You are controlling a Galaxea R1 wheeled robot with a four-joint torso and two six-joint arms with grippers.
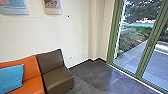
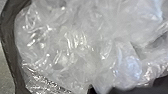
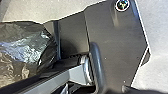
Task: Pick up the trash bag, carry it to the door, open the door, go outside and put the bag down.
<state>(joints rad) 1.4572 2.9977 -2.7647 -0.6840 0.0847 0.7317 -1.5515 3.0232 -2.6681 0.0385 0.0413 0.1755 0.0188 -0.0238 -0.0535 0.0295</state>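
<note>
trash bag (image 3: pixel 26 53): beside the robot's base plate (image 3: pixel 112 40); contact with the plate, cannot tell. up close in the left wrist view, its dark rim (image 2: pixel 7 32) runs around crumpled clear plastic (image 2: pixel 80 42). nearer arm, judged: left. long axis: cannot tell, bag looks bulky and slack. left gripper: cannot tell whether clenched on the bag or released. right gripper: same, cannot tell. green-framed glass door (image 1: pixel 149 50): ahead and to the robot's right, past the brown seat (image 1: pixel 55 72). judgement: the approach calls for a turn right, bag kept clear of the frame.
</note>
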